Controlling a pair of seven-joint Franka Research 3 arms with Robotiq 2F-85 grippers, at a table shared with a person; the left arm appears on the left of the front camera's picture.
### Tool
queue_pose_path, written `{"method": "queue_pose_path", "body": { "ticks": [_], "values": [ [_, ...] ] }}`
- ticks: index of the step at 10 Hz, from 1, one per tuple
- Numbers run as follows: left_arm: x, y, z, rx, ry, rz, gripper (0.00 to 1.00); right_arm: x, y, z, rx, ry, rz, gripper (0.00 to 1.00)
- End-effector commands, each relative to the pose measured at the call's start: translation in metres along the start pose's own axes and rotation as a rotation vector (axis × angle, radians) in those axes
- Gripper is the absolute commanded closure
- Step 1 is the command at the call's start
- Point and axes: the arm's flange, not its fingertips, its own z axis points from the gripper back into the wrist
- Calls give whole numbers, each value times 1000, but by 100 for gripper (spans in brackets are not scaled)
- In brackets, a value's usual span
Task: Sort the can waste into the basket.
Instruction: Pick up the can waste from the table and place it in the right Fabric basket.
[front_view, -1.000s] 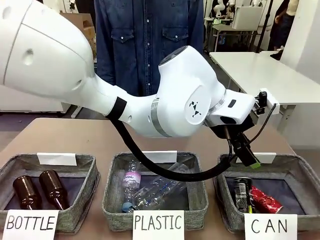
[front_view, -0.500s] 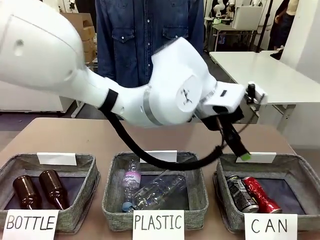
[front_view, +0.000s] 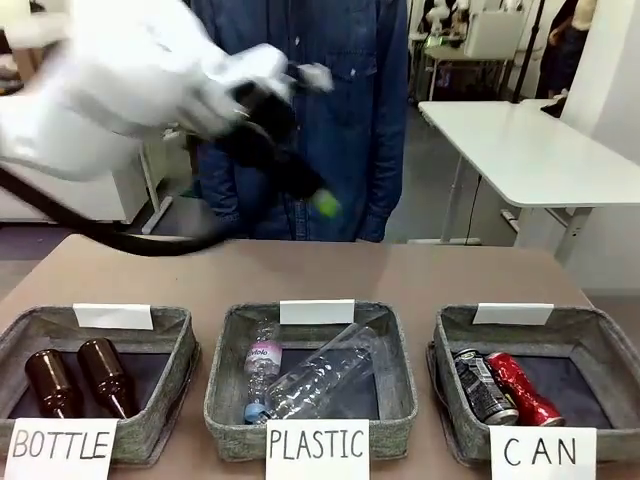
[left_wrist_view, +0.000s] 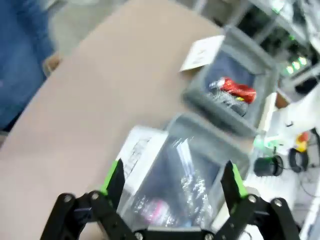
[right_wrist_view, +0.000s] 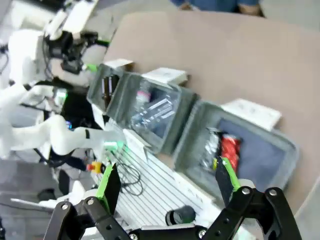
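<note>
Swinging away from the CAN basket, the left arm is now blurring up over the middle of the desk, where half a second ago its gripper hung just above that basket's back rim. The left gripper (front_view: 300, 180) is streaking in front of the person's denim shirt (front_view: 370, 120), and from the wrist its jaws are standing spread with nothing between them (left_wrist_view: 172, 187).

Along the near edge, three grey baskets are sitting in a row. The BOTTLE basket (front_view: 20, 330) at the left is holding two brown bottles (front_view: 80, 378). The PLASTIC basket (front_view: 222, 370) in the middle is holding clear plastic bottles (front_view: 310, 380), lying crossed. At the right, the CAN basket (front_view: 600, 345) is holding both pieces of can waste side by side and touching: the black can (front_view: 482, 387) on the left, the red can (front_view: 524, 389) on the right, both lying tilted toward the front.

The right gripper (right_wrist_view: 165, 187) is hanging high over the desk's right corner, jaws spread and empty, looking down on the same basket (right_wrist_view: 285, 165) and its cans (right_wrist_view: 222, 150).
</note>
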Motion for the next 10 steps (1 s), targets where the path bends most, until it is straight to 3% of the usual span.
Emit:
{"method": "queue_pose_path", "body": {
  "ticks": [1,2,4,6,8,9,10],
  "values": [
    [-72,39,68,75,27,276,0,47,26,-41,142,-20,91,0],
    [-105,58,110,86,-29,436,0,65,47,-76,208,-10,92,0],
    [-164,72,181,-85,-238,767,0,94,74,-142,419,-18,-15,0],
    [-194,72,219,-337,-367,723,0,105,71,-175,457,-32,-186,0],
    [-207,83,233,-535,-454,618,0,102,61,-173,395,-47,-291,0],
    [-214,106,222,-493,-381,630,0,102,62,-162,298,22,-225,0],
    [-207,69,244,-445,-429,665,0,103,54,-186,429,-12,-231,0]
  ]
}}
